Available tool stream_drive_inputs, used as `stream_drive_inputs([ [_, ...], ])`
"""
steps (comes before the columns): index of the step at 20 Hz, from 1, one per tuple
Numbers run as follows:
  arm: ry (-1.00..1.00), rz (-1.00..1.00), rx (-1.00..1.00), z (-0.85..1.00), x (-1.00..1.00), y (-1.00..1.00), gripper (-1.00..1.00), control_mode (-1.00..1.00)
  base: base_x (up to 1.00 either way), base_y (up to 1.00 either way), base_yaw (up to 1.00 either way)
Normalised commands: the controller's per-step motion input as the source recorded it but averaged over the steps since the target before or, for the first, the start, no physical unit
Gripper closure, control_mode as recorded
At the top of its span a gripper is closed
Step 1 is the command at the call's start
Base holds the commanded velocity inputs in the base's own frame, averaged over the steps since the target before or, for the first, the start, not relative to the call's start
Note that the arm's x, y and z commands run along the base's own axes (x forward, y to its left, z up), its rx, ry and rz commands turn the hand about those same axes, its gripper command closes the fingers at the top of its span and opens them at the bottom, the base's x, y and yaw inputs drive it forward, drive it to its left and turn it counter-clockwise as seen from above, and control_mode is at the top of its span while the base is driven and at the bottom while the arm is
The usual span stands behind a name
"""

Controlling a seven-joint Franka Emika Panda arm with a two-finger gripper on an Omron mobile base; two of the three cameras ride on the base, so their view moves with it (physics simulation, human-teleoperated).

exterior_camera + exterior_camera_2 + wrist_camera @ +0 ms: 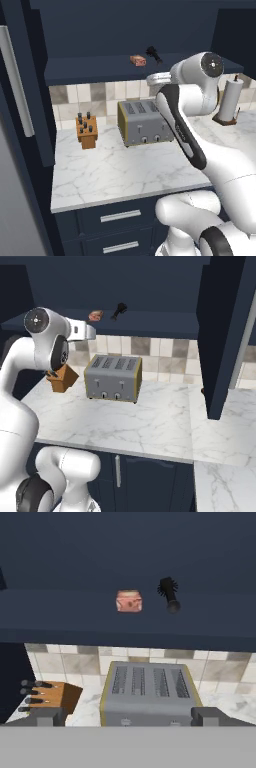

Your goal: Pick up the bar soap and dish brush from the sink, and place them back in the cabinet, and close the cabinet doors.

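The reddish bar soap point(129, 601) lies on the navy inner shelf of the open cabinet point(60, 614), with the black dish brush point(169, 594) just to its right. Both also show on the shelf from the base, the bar soap point(138, 60) point(95, 315) beside the dish brush point(153, 54) point(119, 310). My gripper point(127, 718) is open and empty, its fingertips point(47, 717) wide apart. It hangs in front of the shelf, at about its height, above the toaster. One of the cabinet doors point(17, 85) stands open at the left, the other point(225, 331) at the right. The sink is out of view.
A silver toaster point(142, 122) stands on the marble counter point(115, 170) against the tiled wall, a wooden knife block point(86, 131) to its left. A paper towel holder point(230, 100) stands at the right. Navy drawers point(117, 216) run under the counter.
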Motion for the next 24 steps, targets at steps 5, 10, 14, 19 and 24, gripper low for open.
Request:
stream_drive_inputs([
  [5, -0.04, 0.00, 0.00, 0.00, -0.50, 0.13, -1.00, -1.00, 0.00, 0.00, 0.00],
  [10, -0.03, 0.00, 0.00, 0.00, -0.46, 0.19, -1.00, -1.00, 0.00, 0.00, 0.00],
  [14, -0.01, 0.00, -0.01, 0.00, -0.36, 0.22, -1.00, -1.00, 0.00, 0.00, 0.00],
  [19, -0.06, 0.00, -0.03, 0.00, -0.35, 0.23, -1.00, -1.00, 0.00, 0.00, 0.00],
  [24, -0.03, 0.00, -0.02, 0.00, -0.44, 0.22, -1.00, -1.00, 0.00, 0.00, 0.00],
])
